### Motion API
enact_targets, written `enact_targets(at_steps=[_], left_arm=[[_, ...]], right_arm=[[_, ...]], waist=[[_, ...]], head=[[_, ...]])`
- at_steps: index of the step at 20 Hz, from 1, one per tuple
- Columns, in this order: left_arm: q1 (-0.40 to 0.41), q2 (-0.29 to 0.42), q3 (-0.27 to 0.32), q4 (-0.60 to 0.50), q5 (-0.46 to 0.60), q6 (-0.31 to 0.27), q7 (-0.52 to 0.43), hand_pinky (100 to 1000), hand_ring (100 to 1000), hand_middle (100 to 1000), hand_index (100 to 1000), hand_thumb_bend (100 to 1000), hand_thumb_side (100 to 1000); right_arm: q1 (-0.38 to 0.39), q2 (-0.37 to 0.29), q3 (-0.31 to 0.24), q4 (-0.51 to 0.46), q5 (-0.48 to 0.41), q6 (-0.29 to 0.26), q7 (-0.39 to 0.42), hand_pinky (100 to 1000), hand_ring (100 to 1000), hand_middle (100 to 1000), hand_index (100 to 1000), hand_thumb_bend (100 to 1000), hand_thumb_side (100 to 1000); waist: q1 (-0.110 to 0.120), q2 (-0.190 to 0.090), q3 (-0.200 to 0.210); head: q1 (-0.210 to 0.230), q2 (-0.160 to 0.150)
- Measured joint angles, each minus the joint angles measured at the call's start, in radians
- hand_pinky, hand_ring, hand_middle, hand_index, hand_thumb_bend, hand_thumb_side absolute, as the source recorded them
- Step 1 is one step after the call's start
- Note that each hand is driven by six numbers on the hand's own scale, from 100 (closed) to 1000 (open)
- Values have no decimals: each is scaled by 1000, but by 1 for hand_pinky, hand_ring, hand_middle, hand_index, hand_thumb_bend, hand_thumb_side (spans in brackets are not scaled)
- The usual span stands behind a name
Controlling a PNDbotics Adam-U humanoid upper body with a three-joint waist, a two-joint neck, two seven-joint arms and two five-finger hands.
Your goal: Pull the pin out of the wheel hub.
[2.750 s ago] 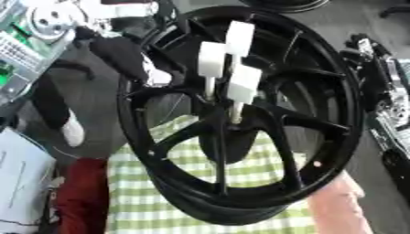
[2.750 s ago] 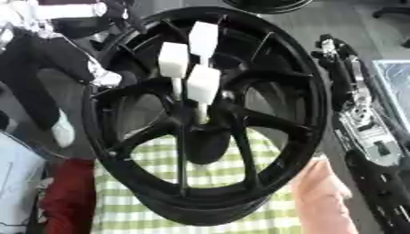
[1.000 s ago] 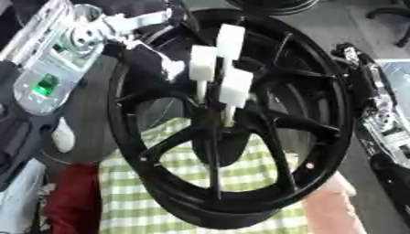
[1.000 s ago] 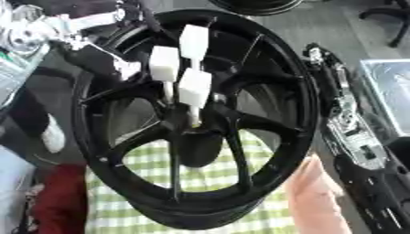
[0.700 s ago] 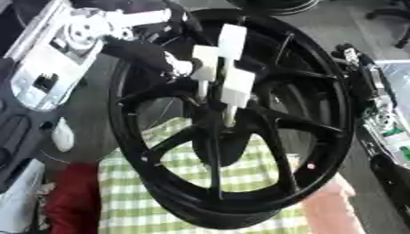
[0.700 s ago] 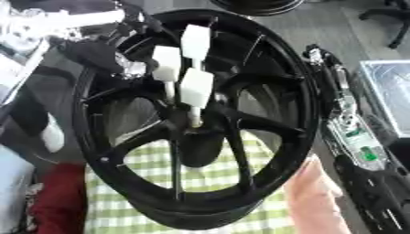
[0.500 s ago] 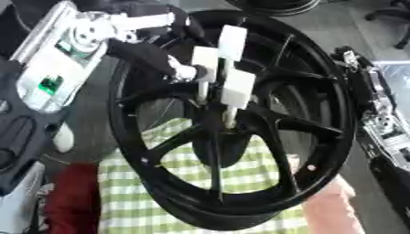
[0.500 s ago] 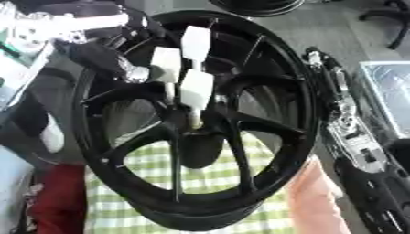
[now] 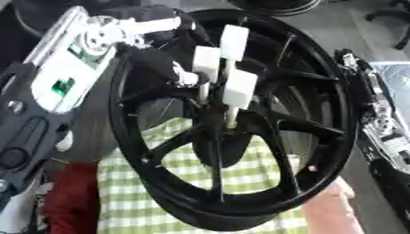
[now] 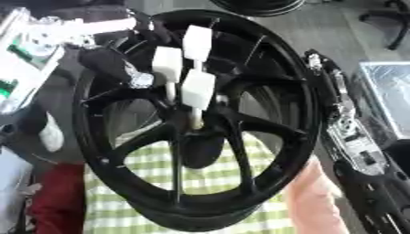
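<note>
A black spoked wheel hub stands tilted on a green checked cloth. Three pins with white block heads stick out of its centre: a left pin, a tall pin and a lower pin. My left hand reaches in from the upper left over the rim, open. One dark finger with a pale tip ends just left of the left pin; I cannot see whether it touches. My right hand lies open along the wheel's right rim, fingers up, holding nothing.
A pink cushion leans at the wheel's lower right and a red cloth lies at its lower left. Another black tyre shows at the top edge. My left forearm fills the upper left.
My left hand has come in from the upper left across the rim, its finger now beside the left pin. The pins and the right hand have stayed put.
</note>
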Motion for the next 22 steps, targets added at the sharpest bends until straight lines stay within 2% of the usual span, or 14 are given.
enact_targets(at_steps=[8,16,22], left_arm=[[0,-19,11,52,-21,-33,7,828,883,860,886,297,416],[-3,-35,19,79,-19,-39,5,825,883,865,892,232,397],[-3,-44,29,94,-17,-46,13,813,866,822,874,185,380]], right_arm=[[-1,6,5,1,0,2,2,932,786,753,789,100,705],[-7,9,6,5,0,4,0,932,785,752,787,100,712],[-8,11,11,5,0,4,-1,932,785,752,787,100,715]], waist=[[-1,6,-6],[-5,10,-9],[-6,14,-11]], head=[[2,-1],[6,-10],[8,-10]])
